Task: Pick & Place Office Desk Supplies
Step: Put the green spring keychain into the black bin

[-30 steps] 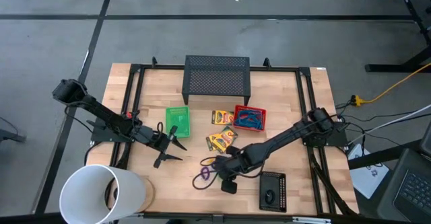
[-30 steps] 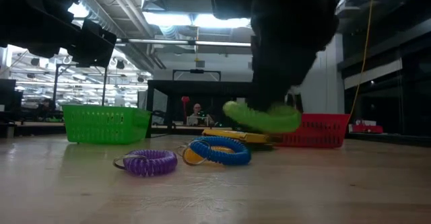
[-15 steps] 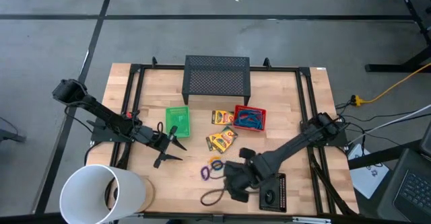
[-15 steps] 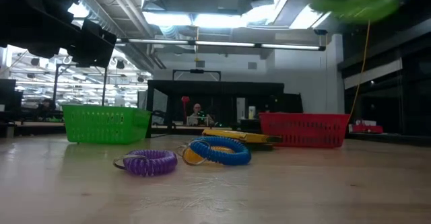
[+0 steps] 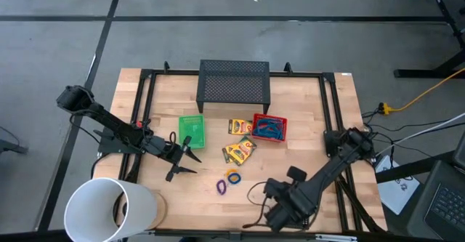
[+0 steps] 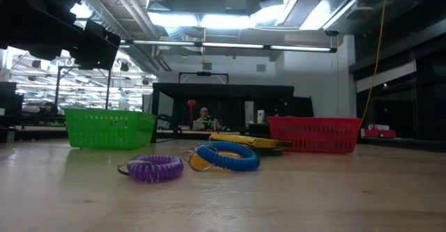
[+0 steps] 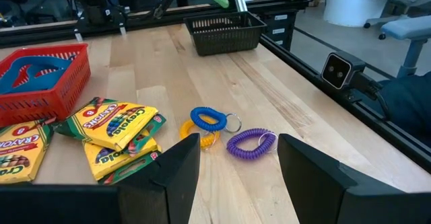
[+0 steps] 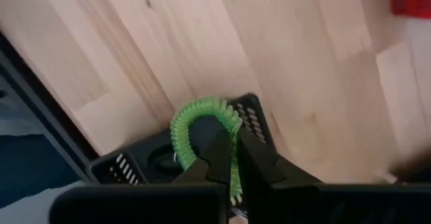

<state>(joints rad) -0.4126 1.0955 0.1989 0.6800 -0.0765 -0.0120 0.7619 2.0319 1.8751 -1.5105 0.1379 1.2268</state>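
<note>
Black tray [image 8: 145, 160] sits at the table's near edge, w/ the right gripper [image 8: 232, 158] above it, jaws clamped on the green ring [image 8: 202, 126], which arcs up from betw. the tips. Left gripper [image 7: 232, 160] waits near the green tray [image 5: 192, 131], jaws apart & empty; purple ring [image 7: 251, 143] and blue ring [image 7: 207, 118] lie on the wood just beyond its tips.

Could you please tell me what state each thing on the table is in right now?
Right gripper: shut on the green coil ring, above the black tray.
Left gripper: open, empty.
Blue coil ring, purple coil ring, yellow coil ring: lying loose on the table.
Crayon boxes: lying flat, closed.
Red tray: holds the blue-handled scissors.
Green tray: upright on the table.
</note>
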